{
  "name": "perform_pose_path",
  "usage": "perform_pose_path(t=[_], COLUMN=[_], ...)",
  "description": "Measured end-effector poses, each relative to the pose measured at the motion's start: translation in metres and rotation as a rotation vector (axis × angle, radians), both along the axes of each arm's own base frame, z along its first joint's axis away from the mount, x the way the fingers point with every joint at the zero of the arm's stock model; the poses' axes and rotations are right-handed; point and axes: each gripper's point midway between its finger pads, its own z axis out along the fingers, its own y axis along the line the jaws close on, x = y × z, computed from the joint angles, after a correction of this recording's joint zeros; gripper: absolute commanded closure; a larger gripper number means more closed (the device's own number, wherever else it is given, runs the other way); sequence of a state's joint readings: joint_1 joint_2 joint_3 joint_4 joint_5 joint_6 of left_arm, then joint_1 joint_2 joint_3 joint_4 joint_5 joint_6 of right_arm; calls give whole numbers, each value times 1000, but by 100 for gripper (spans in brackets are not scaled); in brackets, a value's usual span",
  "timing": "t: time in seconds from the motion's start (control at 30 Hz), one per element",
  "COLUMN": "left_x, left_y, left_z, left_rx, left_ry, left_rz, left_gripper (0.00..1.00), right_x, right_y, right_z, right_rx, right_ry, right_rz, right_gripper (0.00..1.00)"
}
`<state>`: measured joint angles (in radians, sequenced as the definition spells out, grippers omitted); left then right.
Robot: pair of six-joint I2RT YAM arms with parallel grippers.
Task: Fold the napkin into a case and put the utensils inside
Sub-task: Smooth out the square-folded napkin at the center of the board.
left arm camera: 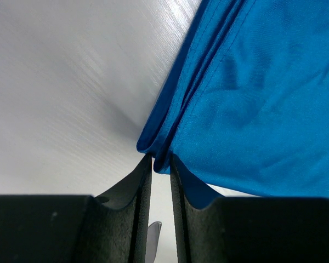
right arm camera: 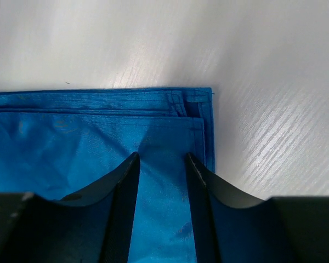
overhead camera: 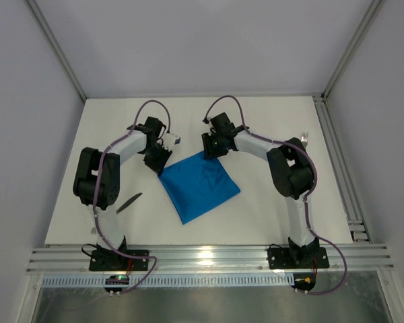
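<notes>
1. Currently the napkin (overhead camera: pixel 200 187) lies folded in layers, a squarish blue pad spanning the gap between both claws. Judging by its shape, it is not yet a narrow case.
2. Right claw (right arm camera: pixel 162 156): released, with its fingers spread over the pad's corner and flat cloth showing between them. The stacked hems sit just ahead of its tips.
3. Left claw (left arm camera: pixel 160 161): fingers almost together, with the folded corner right at the tips. Cannot tell whether it nips the cloth or only touches it.
4. Risk: if the left claw pulls with one layer caught, the stack shears and the hems fan out. Nothing pins the right side.
5. Risk: a right claw closing from there would probably bunch the top layer only.
6. Utensils: the knife-like piece (overhead camera: pixel 129 202) lies on the table (overhead camera: pixel 269 215), back toward the left claw's base and well apart from the cloth. What is probably the fork (overhead camera: pixel 305 137) sits well outboard of the right claw. Fetching either means a long reach that leaves the pad unheld.
</notes>
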<state>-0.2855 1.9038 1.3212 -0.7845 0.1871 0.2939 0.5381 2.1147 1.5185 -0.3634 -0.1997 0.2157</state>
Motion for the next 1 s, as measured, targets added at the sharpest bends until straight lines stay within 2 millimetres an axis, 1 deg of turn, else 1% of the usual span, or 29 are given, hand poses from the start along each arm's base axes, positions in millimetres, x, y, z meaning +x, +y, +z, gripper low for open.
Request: perform_pose_path(t=[0.13,0.23,0.27,0.37,0.43,0.57,0.67,0.77,0.8,0.87,0.9,0.97,1.0], left_x=[0,0,0,0,0,0,1,1,1,1,1,1,1], left_y=[0,0,0,0,0,0,0,0,0,0,0,0,0], left_z=[0,0,0,0,0,0,0,0,0,0,0,0,0], left_rx=[0,0,0,0,-1,-1,-1,-1,-1,-2,-2,-1,-1], left_ry=[0,0,0,0,-1,-2,-2,-3,-3,-3,-3,-3,-3], left_rz=[0,0,0,0,0,-1,-1,-1,-1,-1,-1,-1,-1], left_gripper=[79,79,79,79,79,79,79,79,79,79,79,79,79], right_x=[2,5,8,27,34,37,36,38,38,37,37,37,37], right_y=[1,-2,-3,-1,-1,-6,-6,-4,-4,-4,-4,-5,-5], right_z=[-1,2,4,15,16,8,-1,1,0,0,-1,-2,-2], right_rx=[-74,-139,-156,-180,-192,-225,-238,-234,-234,-233,-234,-237,-237], right_ry=[-58,-95,-104,-150,-165,-158,-136,-141,-137,-135,-134,-131,-131], right_rz=[6,18,20,18,11,8,17,20,21,21,21,20,20], right_gripper=[56,56,56,56,57,60,63,70,75,79,84,88,93])
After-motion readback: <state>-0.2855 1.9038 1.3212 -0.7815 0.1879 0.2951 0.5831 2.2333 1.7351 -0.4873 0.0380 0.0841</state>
